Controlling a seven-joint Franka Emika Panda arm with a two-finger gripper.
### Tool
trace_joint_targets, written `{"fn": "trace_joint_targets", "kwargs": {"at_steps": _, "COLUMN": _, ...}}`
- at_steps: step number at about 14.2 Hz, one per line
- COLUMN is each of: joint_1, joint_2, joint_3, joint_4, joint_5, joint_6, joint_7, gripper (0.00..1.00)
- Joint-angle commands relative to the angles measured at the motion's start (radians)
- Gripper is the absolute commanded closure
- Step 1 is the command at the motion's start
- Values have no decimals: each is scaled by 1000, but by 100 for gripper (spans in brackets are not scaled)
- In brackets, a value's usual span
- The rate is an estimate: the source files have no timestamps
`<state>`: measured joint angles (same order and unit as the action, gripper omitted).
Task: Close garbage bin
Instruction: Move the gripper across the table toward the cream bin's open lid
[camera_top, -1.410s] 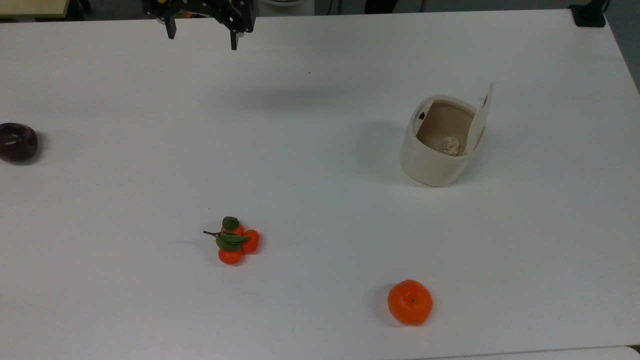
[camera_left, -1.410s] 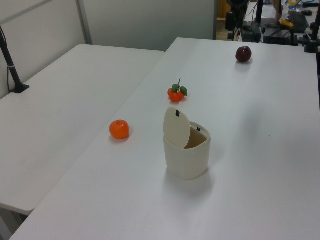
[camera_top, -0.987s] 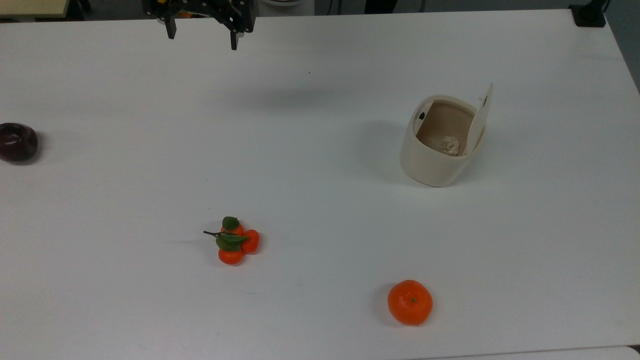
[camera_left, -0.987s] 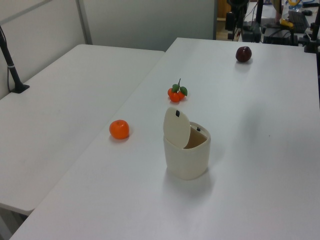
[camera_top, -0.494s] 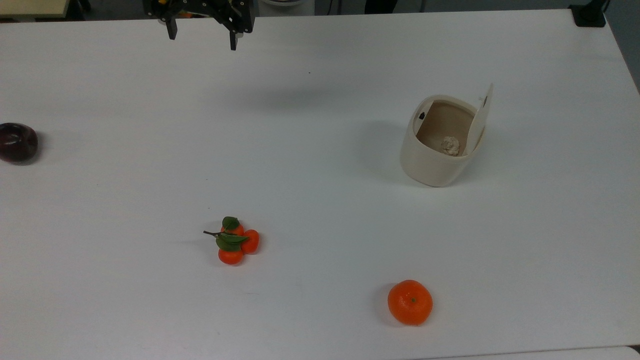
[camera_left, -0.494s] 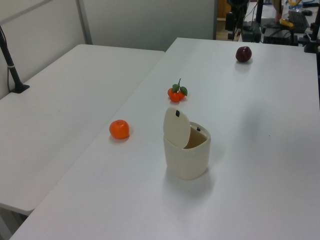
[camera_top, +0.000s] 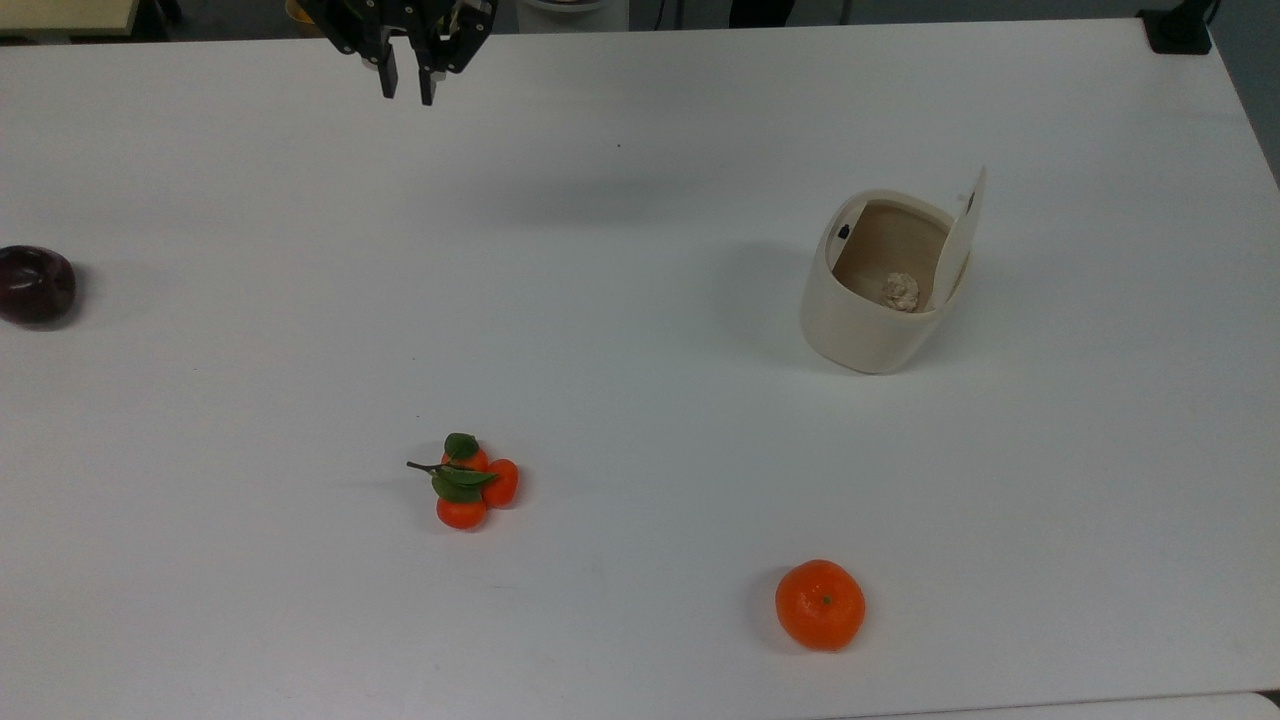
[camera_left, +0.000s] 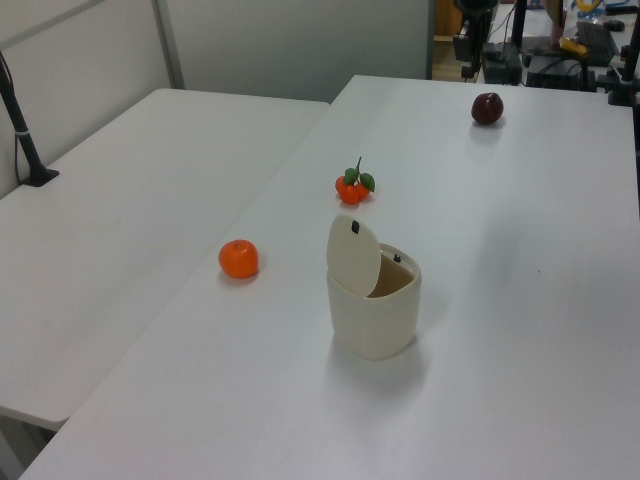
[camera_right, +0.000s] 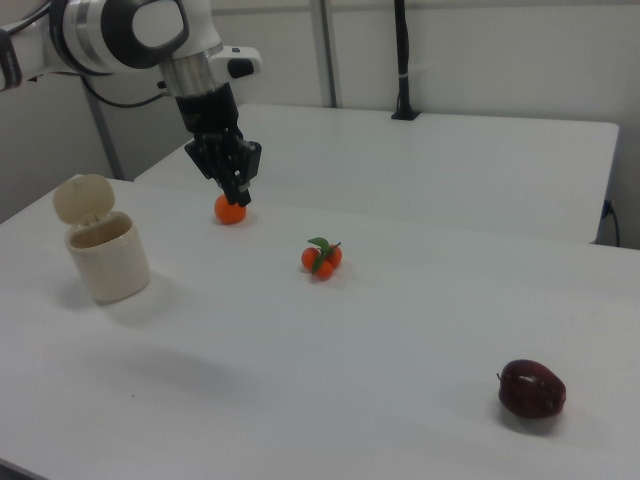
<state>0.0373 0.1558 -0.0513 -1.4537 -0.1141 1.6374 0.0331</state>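
Bin (camera_top: 865, 320) sits on the table (camera_top: 640, 400) toward the top view's right edge, lid (camera_top: 958, 245) upright. Gripper (camera_top: 405, 88) mostly closed and still closing, well away from the bin. Light stiff plastic, likely tips easily: push the lid's top edge gently.

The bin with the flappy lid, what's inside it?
Inside the garbage bin sits one crumpled pale wad on the tan floor. The raised lid and near wall hide part of the bottom.

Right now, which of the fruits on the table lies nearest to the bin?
The single orange, alone near the top view's lower edge, lies nearest the bin. The leafy cluster of small oranges and the dark red apple lie farther.
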Motion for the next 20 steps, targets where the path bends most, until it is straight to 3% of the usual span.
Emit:
{"fn": "trace_joint_targets", "kwargs": {"at_steps": 1, "joint_1": -4, "joint_2": -25, "joint_3": 8, "joint_4": -25, "joint_5": -3, "joint_6": -14, "joint_7": 1, "gripper": 100}}
{"fn": "trace_joint_targets", "kwargs": {"at_steps": 9, "joint_1": 3, "joint_2": -9, "joint_3": 10, "joint_4": -21, "joint_5": 2, "joint_6": 4, "joint_7": 2, "gripper": 100}}
{"fn": "trace_joint_targets", "kwargs": {"at_steps": 12, "joint_1": 24, "joint_2": 19, "joint_3": 24, "joint_4": -20, "joint_5": 5, "joint_6": 89, "joint_7": 13, "gripper": 100}}
{"fn": "trace_joint_targets", "kwargs": {"at_steps": 20, "joint_1": 284, "joint_2": 102, "joint_3": 24, "joint_4": -19, "joint_5": 31, "joint_6": 453, "joint_7": 21, "gripper": 100}}
